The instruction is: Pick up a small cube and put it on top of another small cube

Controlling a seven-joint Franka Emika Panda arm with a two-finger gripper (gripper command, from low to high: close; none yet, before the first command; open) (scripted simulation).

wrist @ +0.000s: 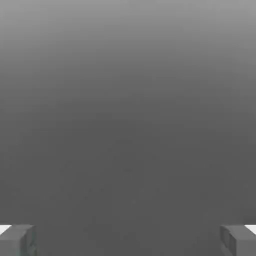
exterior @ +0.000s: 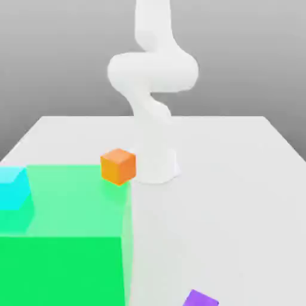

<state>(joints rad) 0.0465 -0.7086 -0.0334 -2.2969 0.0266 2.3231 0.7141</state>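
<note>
A small purple cube (exterior: 200, 298) lies at the near edge of the white table in the exterior view, right of centre and partly cut off by the picture's edge. A light cyan cube (exterior: 13, 187) sits at the exterior view's left, on top of the big translucent green block. In the hand view my gripper (wrist: 128, 240) is open, its two grey fingertips (wrist: 17, 240) far apart with nothing between them, facing plain grey background. The white arm (exterior: 152, 72) rises from its base at the table's middle.
A huge translucent green block (exterior: 66, 239) fills the near left of the table (exterior: 239, 197). An orange cube (exterior: 118, 166) sits at the block's far corner, close to the arm's base (exterior: 156, 167).
</note>
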